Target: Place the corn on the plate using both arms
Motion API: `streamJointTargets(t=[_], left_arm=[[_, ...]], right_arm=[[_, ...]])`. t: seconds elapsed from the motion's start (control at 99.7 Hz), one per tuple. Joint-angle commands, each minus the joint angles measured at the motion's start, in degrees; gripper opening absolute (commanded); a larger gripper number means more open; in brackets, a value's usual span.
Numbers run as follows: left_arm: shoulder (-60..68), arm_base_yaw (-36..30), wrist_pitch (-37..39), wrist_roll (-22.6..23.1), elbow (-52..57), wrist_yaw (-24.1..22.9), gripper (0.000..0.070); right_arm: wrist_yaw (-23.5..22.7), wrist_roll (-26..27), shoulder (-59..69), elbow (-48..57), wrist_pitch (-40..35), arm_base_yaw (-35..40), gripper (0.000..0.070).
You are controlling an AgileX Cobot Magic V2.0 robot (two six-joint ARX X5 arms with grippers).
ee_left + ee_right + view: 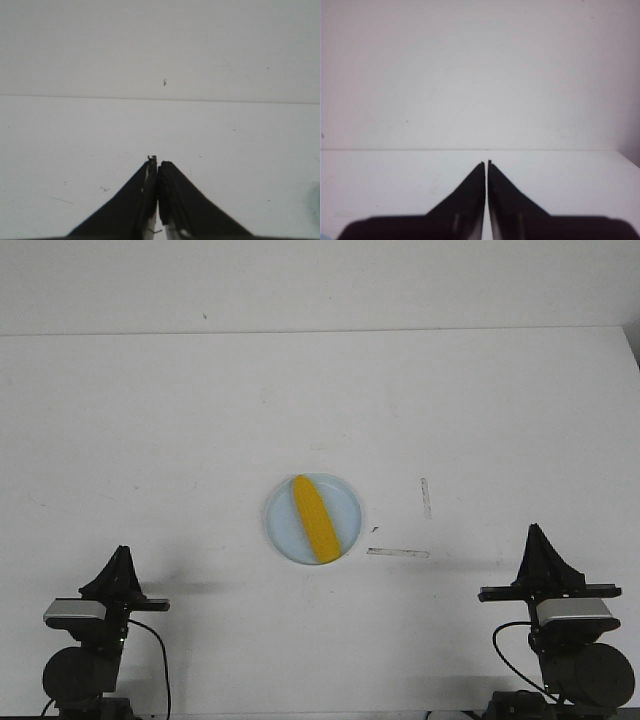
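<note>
The yellow corn (313, 518) lies diagonally on the pale blue plate (282, 535) in the middle of the white table, its pointed end toward the far side. My left gripper (122, 552) rests near the front left edge, shut and holding nothing. My right gripper (535, 531) sits near the front right edge, also shut and holding nothing. Both stand well apart from the plate. In the left wrist view the left gripper (157, 162) shows its fingers pressed together over bare table. The right wrist view shows the right gripper (486, 163) the same way.
Two short dark scuff marks (398, 552) lie on the table to the right of the plate. The table's far edge (320, 332) meets a plain white wall. A pale blue sliver of the plate (316, 200) shows at the edge of the left wrist view.
</note>
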Motion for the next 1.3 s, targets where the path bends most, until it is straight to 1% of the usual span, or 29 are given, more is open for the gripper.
streamJointTargets(t=[0.0,0.732,0.823,0.893,0.993,1.194,1.294], left_arm=[[-0.1,0.1,0.8,-0.1,-1.2,0.1,0.0001],[-0.1,0.1,0.9,-0.1,-1.2,0.1,0.0001],[-0.1,0.1,0.8,-0.1,-1.2,0.1,0.0001],[-0.1,0.1,0.8,-0.1,-1.2,0.1,0.0001],[-0.1,0.1,0.8,-0.1,-1.2,0.1,0.0001],[-0.1,0.1,0.9,-0.1,-1.2,0.1,0.0001],[-0.1,0.1,0.9,-0.1,-1.2,0.1,0.0001]], right_arm=[[0.0,-0.3,-0.1,0.0,0.7,0.0,0.0006],[0.0,-0.3,-0.1,0.0,0.7,0.0,0.0006],[1.7,-0.3,-0.1,0.0,0.5,-0.1,0.0006],[1.8,-0.3,-0.4,-1.5,1.6,-0.1,0.0006],[-0.3,-0.3,-0.7,-3.6,1.7,0.4,0.0006],[0.2,-0.3,-4.4,-10.7,6.3,1.5,0.0006],[2.0,-0.2,-7.0,-14.1,7.2,1.5,0.0006]])
